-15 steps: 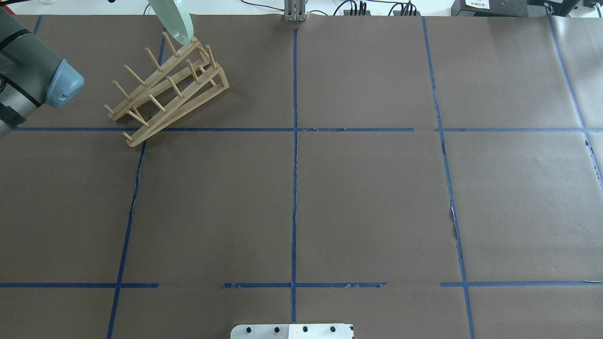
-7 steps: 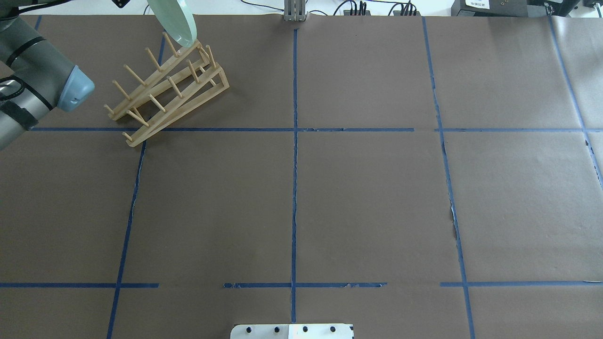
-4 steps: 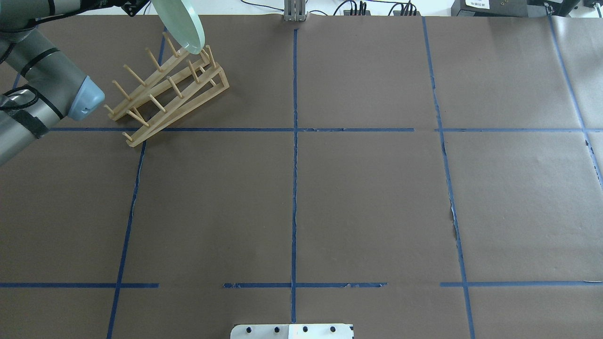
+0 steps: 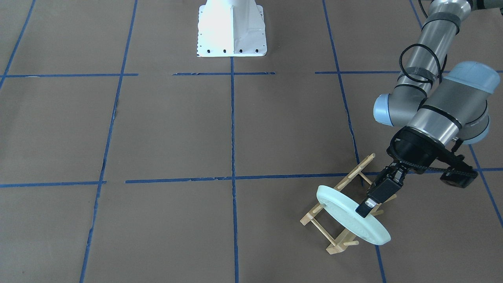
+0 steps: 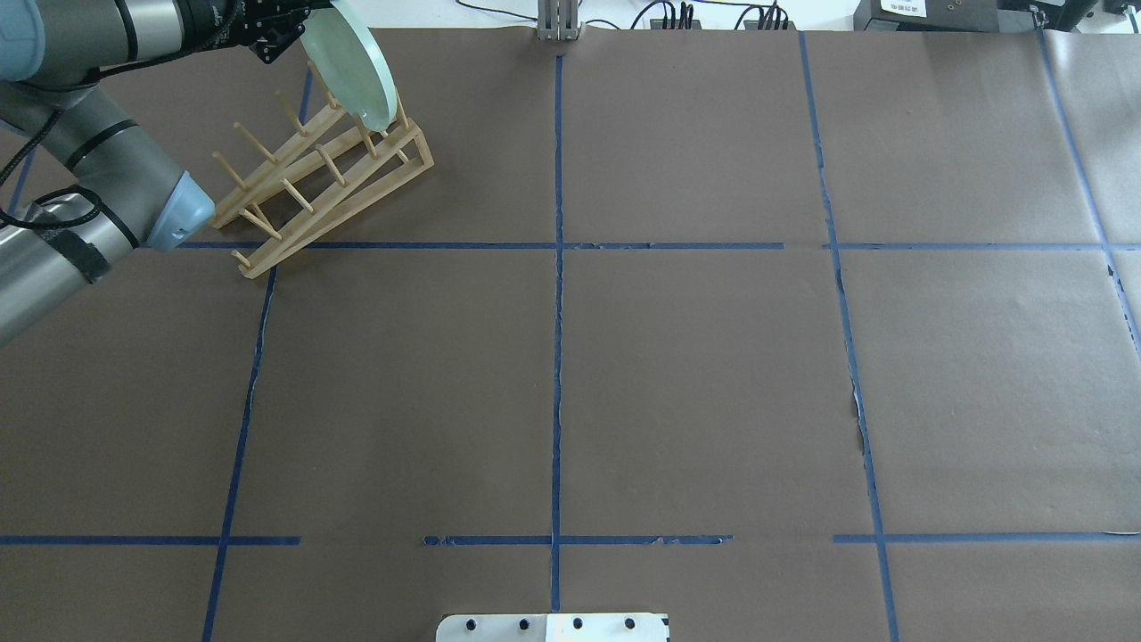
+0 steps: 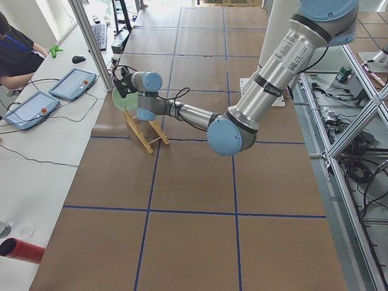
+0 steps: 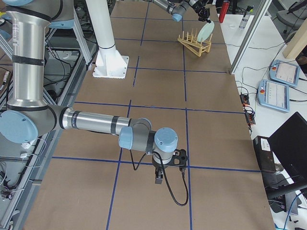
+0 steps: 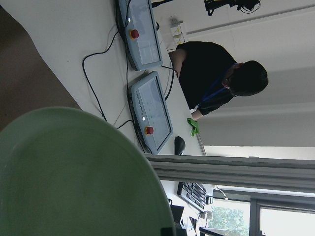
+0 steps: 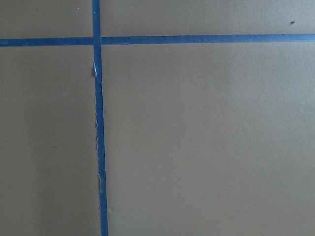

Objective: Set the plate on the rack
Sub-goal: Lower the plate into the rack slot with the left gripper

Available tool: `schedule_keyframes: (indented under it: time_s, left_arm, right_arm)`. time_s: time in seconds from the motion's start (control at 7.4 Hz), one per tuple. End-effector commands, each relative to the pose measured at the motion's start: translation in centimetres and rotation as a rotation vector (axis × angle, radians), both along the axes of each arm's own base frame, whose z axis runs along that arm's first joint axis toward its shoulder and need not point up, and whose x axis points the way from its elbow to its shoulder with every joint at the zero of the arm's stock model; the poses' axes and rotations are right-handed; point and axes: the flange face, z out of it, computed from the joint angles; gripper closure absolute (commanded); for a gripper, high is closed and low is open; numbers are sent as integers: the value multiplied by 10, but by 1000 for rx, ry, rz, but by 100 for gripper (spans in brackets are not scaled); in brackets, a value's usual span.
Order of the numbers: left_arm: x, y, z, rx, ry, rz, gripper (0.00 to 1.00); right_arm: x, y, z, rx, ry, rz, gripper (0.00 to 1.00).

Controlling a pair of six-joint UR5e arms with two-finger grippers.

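So the plate (image 4: 346, 214) hangs tilted, its rim pinched between the left fingers (image 4: 364, 208), with most of it below and ahead of them. The rack (image 4: 355, 171) stands on the counter (image 4: 165, 129) right under the fingers and runs back toward the robot. The plate's over its outer end.

One plate (image 5: 352, 62), one rack (image 5: 316, 189), two arms (a left arm (image 4: 436, 114) and a right arm (image 7: 96, 122)), two touchscreen pendants (image 8: 150, 113), one operator (image 8: 211, 69).
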Motion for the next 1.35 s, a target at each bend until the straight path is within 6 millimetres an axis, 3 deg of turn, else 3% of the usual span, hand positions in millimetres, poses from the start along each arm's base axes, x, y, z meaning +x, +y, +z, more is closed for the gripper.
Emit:
schedule_keyframes:
  time_s: [0.0,0.27,0.41,0.54,0.95,1.22]
  left_arm:
    - [20,4,9,0,-23,-11,100]
    - [20,4,12,-2,-28,-12,100]
    - [20,4,13,-4,-29,-12,89]
    - [19,3,12,-7,-30,-18,3]
    - [14,4,4,53,-77,-19,0]
    - [-3,15,7,54,-280,220,0]
  right_arm:
    - [0,0,0,-1,0,-1,0]
    - [0,0,0,-1,0,-1,0]
    - [0,0,0,1,0,1,0]
    - [0,0,0,1,0,1,0]
    - [0,0,0,-1,0,1,0]
    - [0,0,0,1,0,1,0]
